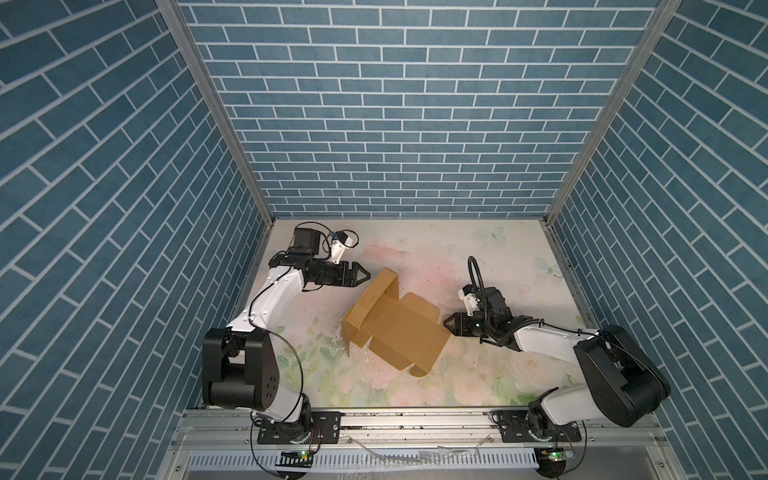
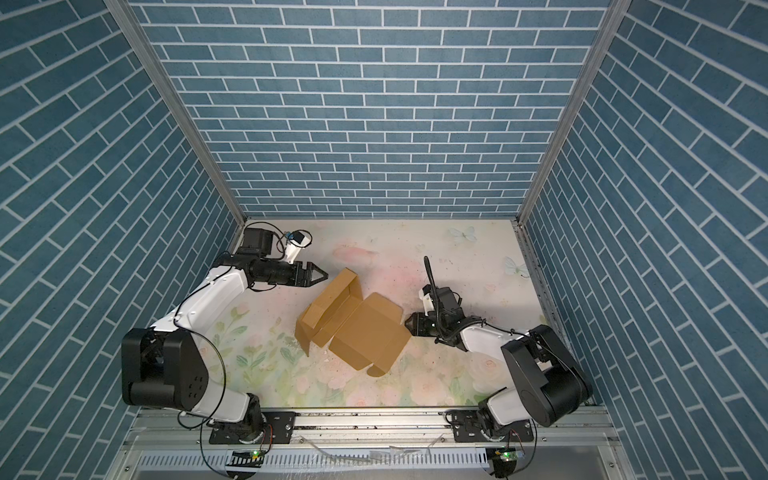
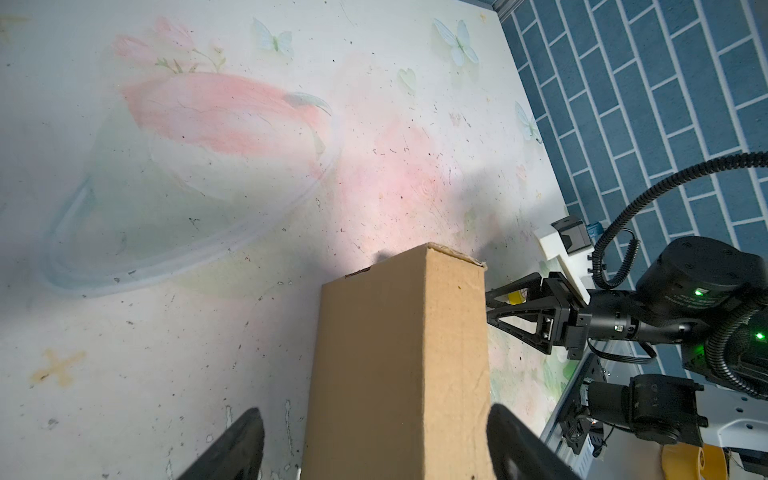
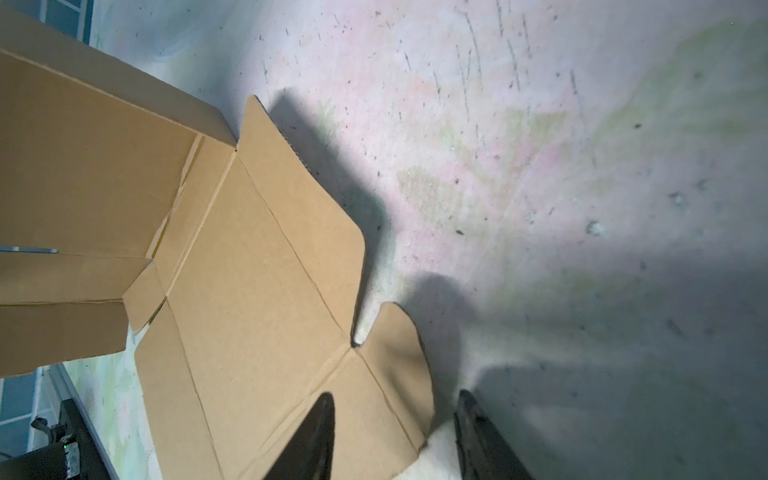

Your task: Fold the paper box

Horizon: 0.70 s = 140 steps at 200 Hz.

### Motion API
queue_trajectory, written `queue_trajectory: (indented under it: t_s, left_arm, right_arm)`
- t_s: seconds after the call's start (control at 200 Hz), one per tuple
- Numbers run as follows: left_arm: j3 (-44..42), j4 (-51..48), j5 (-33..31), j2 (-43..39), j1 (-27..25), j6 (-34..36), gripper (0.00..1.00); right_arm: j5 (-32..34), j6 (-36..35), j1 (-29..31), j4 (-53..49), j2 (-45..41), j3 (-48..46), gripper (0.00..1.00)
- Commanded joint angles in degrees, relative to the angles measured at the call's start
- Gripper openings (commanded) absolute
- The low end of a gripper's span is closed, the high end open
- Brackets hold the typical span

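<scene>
The paper box (image 1: 399,332) lies half opened on the flowered table (image 1: 478,249), between the 2 grippers. It has 1 long wall (image 1: 370,297) standing up on the side of the left gripper (image 1: 365,276), and its flat panels spread toward the right gripper (image 1: 445,325).

Both top views give this whole layout. In a top view the left gripper (image 2: 322,275) points at the far end of the upright wall, very near it, and I cannot tell if it touches.

The left wrist view adds what they lack: its fingers (image 3: 237,444) stand wide apart and hold nothing, and the wall of the box (image 3: 399,353) rises straight ahead, in line with the gap. It shows also the right gripper (image 3: 494,305) just behind that wall.

The right wrist view shows the creases of the box (image 4: 257,291) and a rounded tab (image 4: 395,365) just ahead of the right gripper, between its 2 fingers (image 4: 320,436). These are apart, not closed on the tab.

Beyond the left gripper, and on the outer side of the right gripper, open table surface runs up to the brick walls (image 1: 395,124).
</scene>
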Motion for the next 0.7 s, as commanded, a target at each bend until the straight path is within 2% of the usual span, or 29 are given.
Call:
queue_trajectory:
  t_s: [0.0, 0.24, 0.485, 0.63, 0.695]
  left_arm:
    - [0.5, 0.2, -0.2, 0.6, 0.1, 1.1, 0.86]
    - [0.2, 0.3, -0.2, -0.2, 0.2, 1.3, 0.86]
    - [0.3, 0.1, -0.6, -0.6, 0.2, 1.6, 0.86]
    - [1.3, -0.9, -1.9, -0.7, 0.5, 2.3, 0.86]
    - [2.3, -1.8, -3.0, -0.9, 0.6, 3.3, 0.88]
  right_arm:
    - [-4.2, -2.9, -0.5, 4.3, 2.6, -0.5, 0.43]
    - [-5.1, -3.3, -0.9, 7.7, 4.7, -1.2, 0.29]
    - [-5.7, -6.9, -2.0, 2.9, 1.6, 1.1, 0.09]
    - [-10.1, -10.3, -2.7, -2.6, 0.4, 5.0, 0.00]
    - [-12.0, -12.8, -2.8, -5.7, -0.3, 6.8, 0.00]
